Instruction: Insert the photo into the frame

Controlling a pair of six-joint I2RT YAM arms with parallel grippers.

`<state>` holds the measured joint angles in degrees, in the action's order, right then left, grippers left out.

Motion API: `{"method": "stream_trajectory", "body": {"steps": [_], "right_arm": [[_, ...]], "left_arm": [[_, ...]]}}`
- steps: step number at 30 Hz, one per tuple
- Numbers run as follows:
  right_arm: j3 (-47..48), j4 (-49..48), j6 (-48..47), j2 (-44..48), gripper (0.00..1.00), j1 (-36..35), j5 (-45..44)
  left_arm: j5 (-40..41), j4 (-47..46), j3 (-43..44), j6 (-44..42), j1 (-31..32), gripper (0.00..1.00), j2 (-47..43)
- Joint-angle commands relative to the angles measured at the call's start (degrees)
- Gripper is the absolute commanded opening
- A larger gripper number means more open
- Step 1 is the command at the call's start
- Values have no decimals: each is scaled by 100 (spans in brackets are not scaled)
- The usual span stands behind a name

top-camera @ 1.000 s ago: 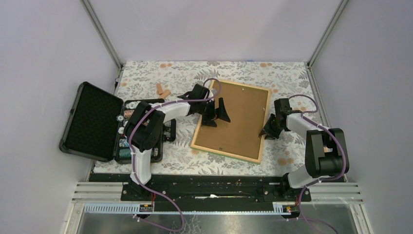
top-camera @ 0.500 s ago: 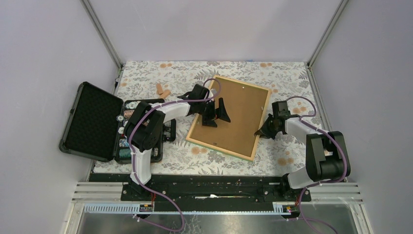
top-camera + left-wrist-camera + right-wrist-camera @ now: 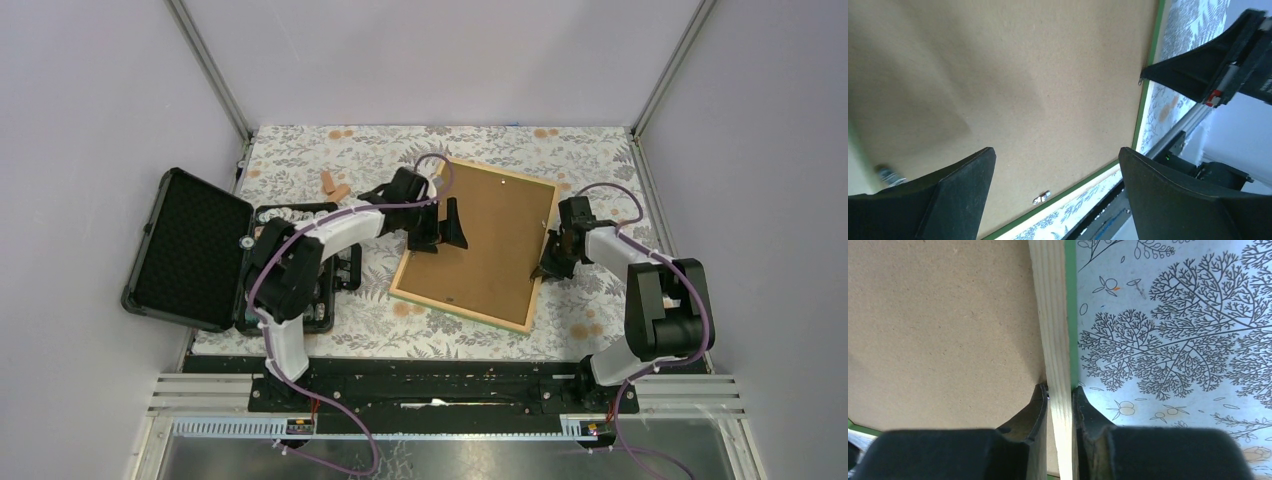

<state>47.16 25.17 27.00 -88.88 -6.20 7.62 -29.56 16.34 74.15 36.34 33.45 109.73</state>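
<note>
Frame [image 3: 462, 312] is laid back-up and skewed on the floral tablecloth [image 3: 330, 150], light wood rim uppermost, with a green strip of its front face seen along the edge in the wrist views. Its opening is filled by a brown backing board [image 3: 495, 245]. To the left, well apart, an open black poker-chip case [image 3: 190, 250] is seen. The photo is not shown in any view; whether it lies beneath the board cannot be told.

The right gripper [image 3: 1060, 390] is clamped on the frame's right rail, one finger inside against the board and one outside. The left gripper [image 3: 1055, 155] is held above the board with its fingers spread wide, nothing between them. Small metal fastening tabs are fixed near the board's edges.

Only a narrow strip of wood is pinched, so the frame could be twisted about that grip or dropped if it is raised or dragged. No tabs are seen securing the board, so it could be tipped out, or jammed if pressed unevenly.
</note>
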Motion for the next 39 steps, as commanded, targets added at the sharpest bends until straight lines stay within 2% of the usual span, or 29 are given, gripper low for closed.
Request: {"method": "stream_trajectory", "body": {"steps": [1,6,12,13,15,17,19,24,29,36,39], "right_arm": [[123,868,-1135,-53,0,1,60],[516,1137,-1646,-280,0,-36,476],[810,1287,-1833,-362,0,-39,93],[831,1286,-1820,-284,8,-37,-73],[917,1331,-1714,-130,33,-40,-166],[996,1358,-1548,14,45,-33,-80],[1072,1353,-1322,173,51,-39,8],[1118,1292,-829,469,53,-40,-81],[967,1357,-872,389,41,-41,-320],[837,1299,-878,177,41,-120,-434],[745,1233,-875,36,37,-174,-576]], "left_arm": [[914,265,297,-543,-170,99,-713],[970,54,64,-340,-377,99,-874],[855,-46,-8,-258,-412,99,-914],[802,-45,-1,-232,-425,99,-904],[743,-59,1,-207,-444,99,-891],[722,-76,-18,-202,-462,99,-917],[669,-95,-15,-189,-478,99,-932],[563,-148,-38,-158,-480,99,-876],[530,-148,-24,-146,-480,99,-865],[526,-147,-32,-152,-480,99,-832],[531,-139,-39,-144,-481,99,-831]]}}
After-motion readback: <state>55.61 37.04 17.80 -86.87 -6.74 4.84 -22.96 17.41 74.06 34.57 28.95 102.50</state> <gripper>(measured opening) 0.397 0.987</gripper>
